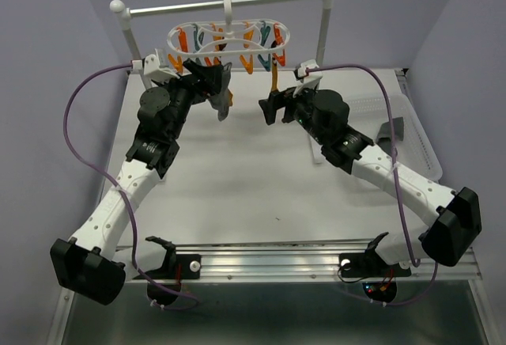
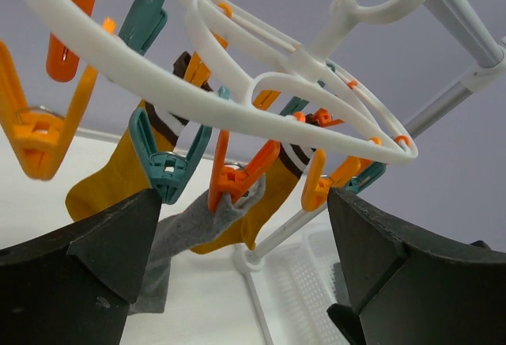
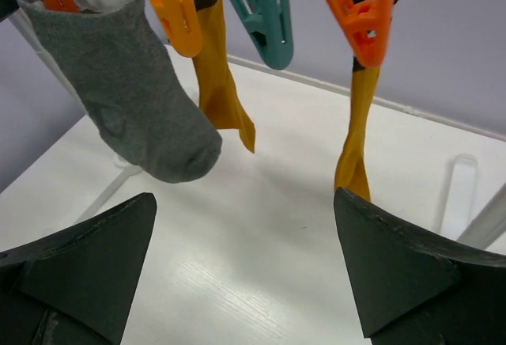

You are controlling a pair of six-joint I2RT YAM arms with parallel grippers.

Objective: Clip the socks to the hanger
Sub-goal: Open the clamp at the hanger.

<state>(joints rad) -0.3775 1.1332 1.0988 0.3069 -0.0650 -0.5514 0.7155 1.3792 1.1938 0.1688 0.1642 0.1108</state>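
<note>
The white oval hanger hangs from the rail by its hook, with orange and teal clips below it. In the left wrist view an orange clip pinches a grey sock. Two mustard socks hang behind it from the hanger. My left gripper is open just below these clips, holding nothing. In the right wrist view the grey sock, a striped mustard sock and another mustard sock hang free. My right gripper is open beneath them, holding nothing.
The metal rail on white posts stands at the table's back. A clear plastic basket sits at the right, with a dark grey sock inside. Both arms, left gripper and right gripper, reach in under the hanger.
</note>
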